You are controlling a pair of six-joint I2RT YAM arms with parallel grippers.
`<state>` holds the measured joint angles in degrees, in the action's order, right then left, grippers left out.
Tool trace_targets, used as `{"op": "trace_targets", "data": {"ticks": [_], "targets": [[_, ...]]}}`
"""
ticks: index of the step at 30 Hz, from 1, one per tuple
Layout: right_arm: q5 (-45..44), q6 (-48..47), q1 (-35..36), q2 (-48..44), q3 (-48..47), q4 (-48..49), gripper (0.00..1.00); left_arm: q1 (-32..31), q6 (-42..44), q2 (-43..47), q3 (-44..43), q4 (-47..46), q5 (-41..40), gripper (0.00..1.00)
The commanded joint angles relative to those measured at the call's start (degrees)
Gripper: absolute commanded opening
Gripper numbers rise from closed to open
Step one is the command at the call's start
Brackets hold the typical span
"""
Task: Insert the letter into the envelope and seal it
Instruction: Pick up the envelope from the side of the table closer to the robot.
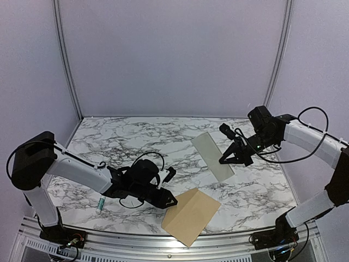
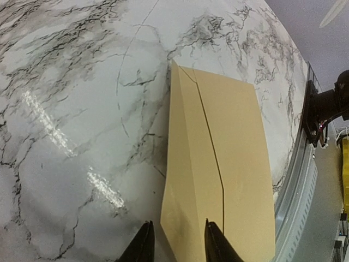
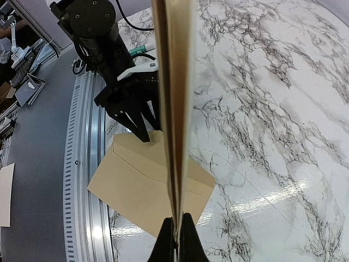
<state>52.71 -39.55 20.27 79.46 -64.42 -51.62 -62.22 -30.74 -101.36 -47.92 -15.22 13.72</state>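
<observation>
The right hand [image 3: 175, 240] is clamped on the letter [image 1: 212, 155], held over the marble worktop [image 1: 136, 142] beyond the envelope [image 1: 191, 215]. The left hand [image 2: 177, 245] straddles the envelope's edge, fingers apart. Unless the flap is lifted, the limp sheet could buckle against it

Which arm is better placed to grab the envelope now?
Left. The left gripper sits open at the envelope edge, while the right gripper is shut on the letter, farther back.
</observation>
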Motion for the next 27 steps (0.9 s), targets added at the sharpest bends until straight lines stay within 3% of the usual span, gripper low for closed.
{"op": "trace_targets", "data": {"ticks": [1,9,12,20,22,27], "targets": [[-0.9,-0.88,-0.36,-1.59,0.68,-0.99,0.0,-0.19,-1.93,-2.57,-2.01,-2.34,4.96,0.3],[-0.71,-1.19,-0.35,-1.8,1.11,-1.03,0.0,-0.19,-4.63,-4.37,-2.27,-4.11,8.45,0.16],[-1.07,-1.8,-0.34,-1.9,1.14,-1.31,0.0,-0.1,-4.17,-4.26,-2.26,-4.31,8.09,0.0],[0.66,-8.5,-0.05,-4.55,-4.57,-7.87,0.0,2.76,2.17,0.0,-4.55,-3.76,14.56,0.0],[0.94,-10.84,0.62,-5.2,-8.08,-10.79,0.0,3.38,5.32,1.66,-8.65,3.51,14.97,0.0],[0.86,-17.32,4.2,-6.34,-16.38,-17.7,0.0,3.57,21.52,0.34,-27.16,34.8,9.59,0.0]]}}
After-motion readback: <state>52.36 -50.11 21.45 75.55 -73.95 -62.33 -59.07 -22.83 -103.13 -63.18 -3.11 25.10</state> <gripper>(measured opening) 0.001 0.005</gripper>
